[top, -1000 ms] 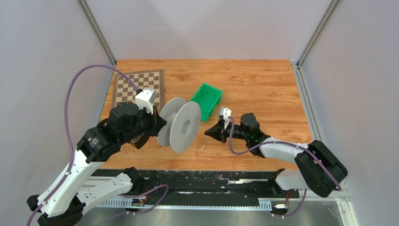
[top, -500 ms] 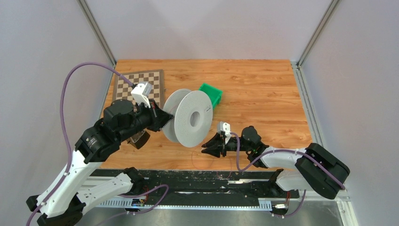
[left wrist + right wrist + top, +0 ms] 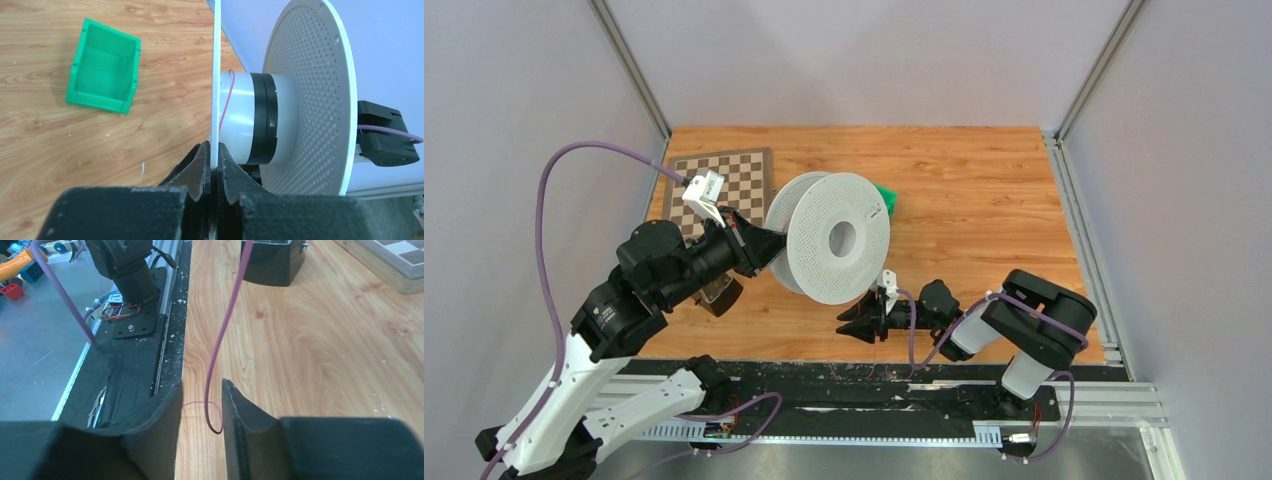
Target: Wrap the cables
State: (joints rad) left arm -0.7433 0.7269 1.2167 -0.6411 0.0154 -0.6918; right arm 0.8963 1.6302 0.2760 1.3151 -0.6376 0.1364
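My left gripper [image 3: 771, 247] is shut on the rim of the rear disc of the pale grey two-disc spool [image 3: 839, 238] and holds it up off the table. In the left wrist view the jaws [image 3: 214, 152] pinch the thin disc edge, and a thin purplish strand [image 3: 228, 95] lies on the spool's white hub [image 3: 240, 117]. My right gripper [image 3: 852, 326] is low by the table's front edge, below the spool. Its jaws [image 3: 201, 392] stand open, and the thin purple cable [image 3: 216, 375] hangs between them and loops on the wood, unclamped.
A green bin [image 3: 102, 67] sits on the wood behind the spool, mostly hidden in the top view [image 3: 885, 199]. A chessboard [image 3: 724, 175] lies at the back left. A black box [image 3: 272, 260] sits under the left arm. The black rail [image 3: 135, 340] runs along the table's front edge.
My left arm has raised the spool and swung it right and back, turning its face to the camera. My right gripper has moved down and left to the table's front edge.
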